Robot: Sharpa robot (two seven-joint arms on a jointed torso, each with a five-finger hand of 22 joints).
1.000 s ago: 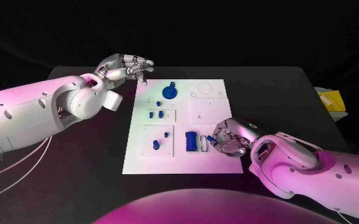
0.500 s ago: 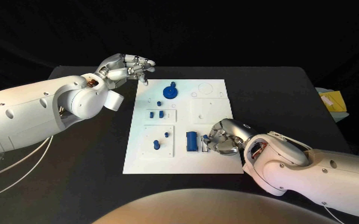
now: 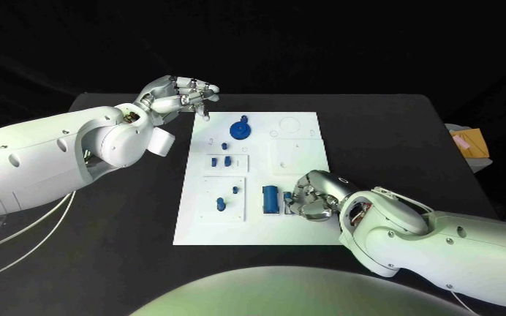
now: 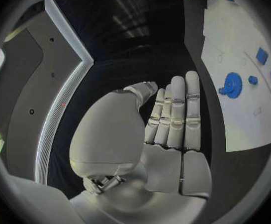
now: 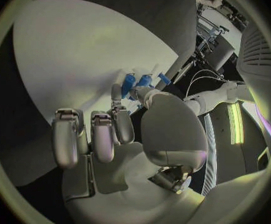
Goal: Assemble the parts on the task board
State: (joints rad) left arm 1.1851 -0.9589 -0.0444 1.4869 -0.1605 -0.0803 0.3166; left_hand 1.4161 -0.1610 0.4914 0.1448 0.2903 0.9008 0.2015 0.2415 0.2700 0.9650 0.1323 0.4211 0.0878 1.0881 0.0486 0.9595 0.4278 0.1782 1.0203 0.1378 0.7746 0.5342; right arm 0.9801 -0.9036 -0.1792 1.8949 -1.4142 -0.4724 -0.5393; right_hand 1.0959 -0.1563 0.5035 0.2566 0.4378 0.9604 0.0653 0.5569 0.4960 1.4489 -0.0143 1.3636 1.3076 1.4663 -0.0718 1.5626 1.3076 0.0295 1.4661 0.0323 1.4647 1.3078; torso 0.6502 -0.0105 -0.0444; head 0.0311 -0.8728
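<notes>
The board point(image 3: 258, 184) lies flat mid-table, with blue parts scattered over it: a gear point(image 3: 240, 127) near the far end, a few small pegs point(image 3: 219, 161) in the recessed panels on its left side, and a larger blue block point(image 3: 270, 199) near the front edge. The right hand point(image 3: 312, 197) is held above the board just beside that block, fingers curled in around a small blue piece point(image 5: 130, 82); from its wrist view the fingertips point(image 5: 118, 91) seem to be pinching it, though I can't tell how firm the hold is.

The left hand point(image 3: 177, 96) hangs in the air off the board's far left corner, fingers point(image 4: 177, 109) straight and pressed together, nothing in it.

These parts look like hard moulded plastic: light, stiff, smooth, and likely to skate on the glossy plate if pushed sideways. I'd say the small piece wants a fingertip pinch across its narrow sides, lifted straight up. The gear would take best by its raised hub. Nothing looks fragile, but anything this small could easily flick away.
</notes>
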